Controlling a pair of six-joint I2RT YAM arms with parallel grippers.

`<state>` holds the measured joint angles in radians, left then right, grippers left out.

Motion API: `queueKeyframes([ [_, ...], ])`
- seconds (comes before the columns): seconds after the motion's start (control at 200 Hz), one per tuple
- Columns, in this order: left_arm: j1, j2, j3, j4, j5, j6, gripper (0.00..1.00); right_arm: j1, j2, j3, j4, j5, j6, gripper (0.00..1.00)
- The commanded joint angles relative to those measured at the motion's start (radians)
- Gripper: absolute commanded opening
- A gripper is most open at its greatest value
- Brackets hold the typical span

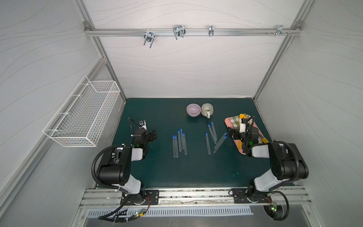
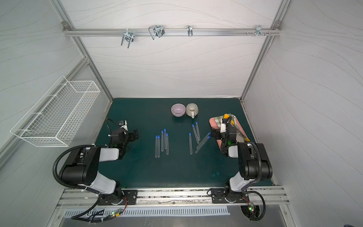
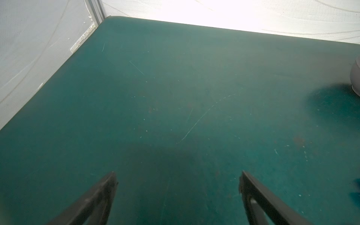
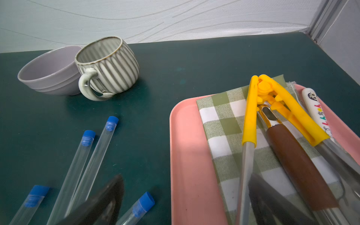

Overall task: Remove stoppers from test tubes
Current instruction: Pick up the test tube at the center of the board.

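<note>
Several clear test tubes lie flat on the green mat in both top views, in a left cluster (image 1: 179, 144) (image 2: 162, 142) and a right cluster (image 1: 212, 135) (image 2: 195, 133). Each carries a blue stopper (image 1: 181, 130) at its far end. The right wrist view shows stoppers (image 4: 112, 120) (image 4: 147, 198) plugged into tubes (image 4: 91, 161). My left gripper (image 1: 152, 135) (image 3: 178, 173) hangs open over bare mat, left of the left cluster. My right gripper (image 1: 232, 133) (image 4: 186, 176) is open and holds nothing. It straddles the pink tray's left rim, just right of the right cluster.
A lilac bowl (image 1: 193, 109) and a striped mug (image 1: 206, 109) stand together at the back centre. The pink tray (image 1: 227, 120) (image 4: 189, 146) holds a checked cloth, yellow tongs (image 4: 251, 109) and a brown-handled utensil. A wire basket (image 1: 82, 114) hangs on the left wall.
</note>
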<state>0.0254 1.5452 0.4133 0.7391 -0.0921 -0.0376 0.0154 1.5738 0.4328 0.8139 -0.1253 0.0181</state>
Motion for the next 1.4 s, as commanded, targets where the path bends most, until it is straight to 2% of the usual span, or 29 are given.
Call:
queueKeyframes([
  [0.0,0.005,-0.002,0.030,0.039,0.012,0.006,1.00,0.007,0.008,0.003,0.015,-0.009,-0.005,0.99],
  [0.82,0.005,-0.001,0.033,0.034,0.012,0.004,1.00,0.025,0.007,0.014,-0.008,0.030,-0.017,0.99],
  [0.88,0.002,-0.010,0.031,0.054,-0.022,0.002,1.00,0.026,0.002,0.020,-0.021,0.028,-0.016,0.99],
  [0.935,-0.007,-0.066,0.082,-0.105,-0.111,-0.029,1.00,0.026,-0.017,0.047,-0.079,0.021,-0.017,0.99],
  [0.996,-0.007,-0.120,0.168,-0.316,-0.181,-0.057,1.00,0.022,-0.071,0.118,-0.267,0.029,-0.011,0.99],
  [1.031,-0.007,-0.153,0.209,-0.407,-0.187,-0.066,1.00,0.024,-0.099,0.160,-0.357,0.028,-0.014,0.99],
  [1.086,-0.021,-0.204,0.259,-0.522,-0.203,-0.076,1.00,0.026,-0.136,0.180,-0.399,0.021,-0.007,0.99],
  [1.211,-0.099,-0.270,0.403,-0.837,-0.241,-0.165,1.00,0.050,-0.198,0.264,-0.561,0.005,0.055,0.99],
  [1.311,-0.155,-0.294,0.508,-1.071,-0.168,-0.263,1.00,0.096,-0.253,0.345,-0.737,-0.015,0.099,0.99],
  [1.396,-0.164,-0.285,0.589,-1.251,-0.001,-0.331,0.99,0.145,-0.299,0.403,-0.878,-0.044,0.130,0.99],
])
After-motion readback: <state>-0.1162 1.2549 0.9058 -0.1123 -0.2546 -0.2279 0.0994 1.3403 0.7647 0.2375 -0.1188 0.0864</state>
